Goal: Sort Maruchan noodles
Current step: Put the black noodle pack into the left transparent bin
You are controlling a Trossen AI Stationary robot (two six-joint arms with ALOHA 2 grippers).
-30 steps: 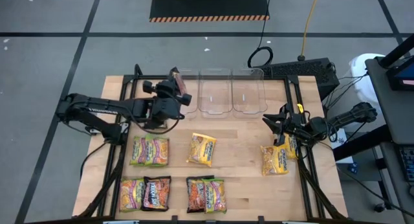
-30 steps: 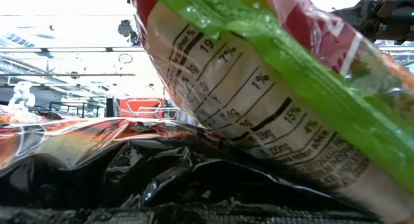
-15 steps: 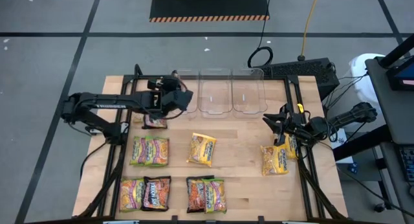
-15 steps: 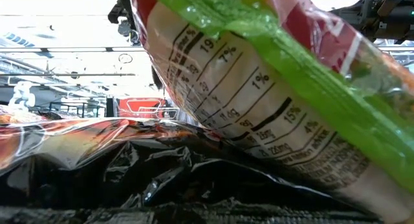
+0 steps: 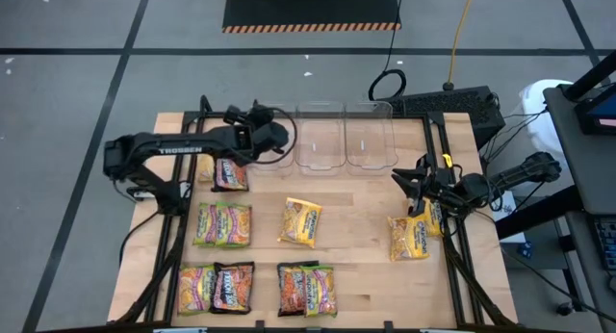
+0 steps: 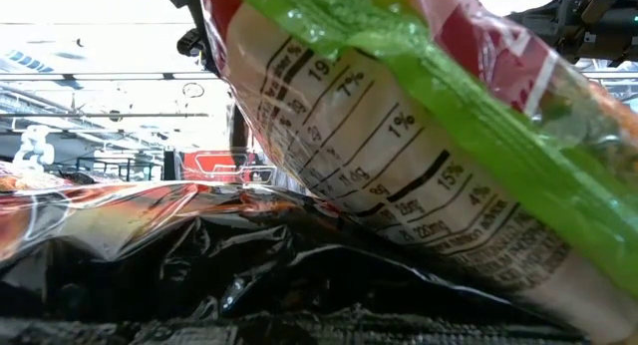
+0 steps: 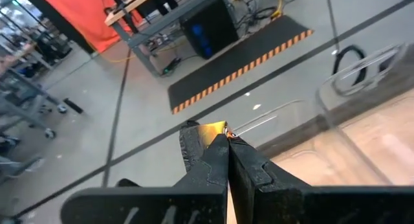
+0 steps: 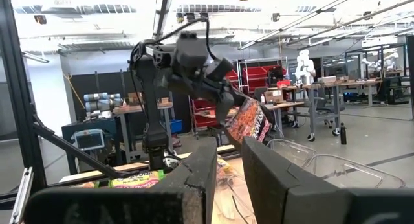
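Bright overhead room light — glare on blurred, close packets [image 6: 399, 166].

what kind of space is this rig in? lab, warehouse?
Most likely a robotics lab or workshop in an industrial-style hall. The right wrist view shows workbenches and red storage racks under an open ceiling; the high view shows a hazard-striped floor mat on taped concrete beyond the wooden table.

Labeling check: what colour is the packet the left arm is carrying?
Black with red-orange print. The packet shows best in the right wrist view, hanging from the left gripper.
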